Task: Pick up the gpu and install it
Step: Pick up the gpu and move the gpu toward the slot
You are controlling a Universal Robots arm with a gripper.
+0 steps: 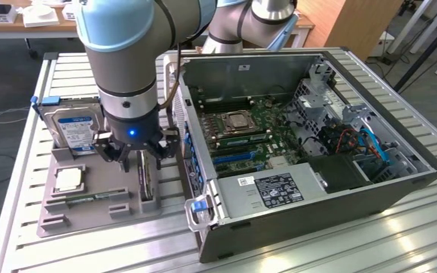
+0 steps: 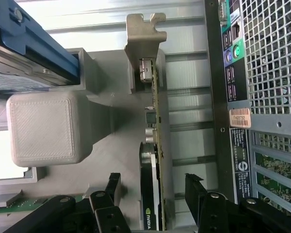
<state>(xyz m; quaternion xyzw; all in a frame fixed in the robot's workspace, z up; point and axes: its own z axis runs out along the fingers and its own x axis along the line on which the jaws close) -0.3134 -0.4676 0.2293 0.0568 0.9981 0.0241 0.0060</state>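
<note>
The gpu (image 1: 145, 187) stands on its long edge in a slot of a grey holder (image 1: 89, 219), in the lower part of the frame toward the exterior view's left, just beside the open computer case (image 1: 317, 222). The hand (image 1: 143, 166) hangs straight over it at the end of the arm (image 1: 123, 57), low enough that its dark fingers reach down on either side of the card's upper edge. In the wrist view the gpu (image 2: 157, 136) runs edge-on between the two black fingers (image 2: 195, 189) of the hand (image 2: 153, 191). The hand is released: its fingers are spread wide, with a clear gap between each one and the card, so nothing is grasped. The card's silver bracket (image 2: 141, 39) sits at the end farthest from the fingers, rising from the grey holder (image 2: 111, 136), and the perforated rear panel of the case (image 2: 240, 160) lies alongside the card. On the same holder in the exterior view, a hard drive (image 1: 73, 128) with a blue-white label stands upright at the back, a processor (image 1: 68, 180) lies flat in a square recess, and a narrow green memory stick (image 1: 91, 198) lies near the front. Holder and case rest on a slatted metal worktop (image 1: 355, 250).
</note>
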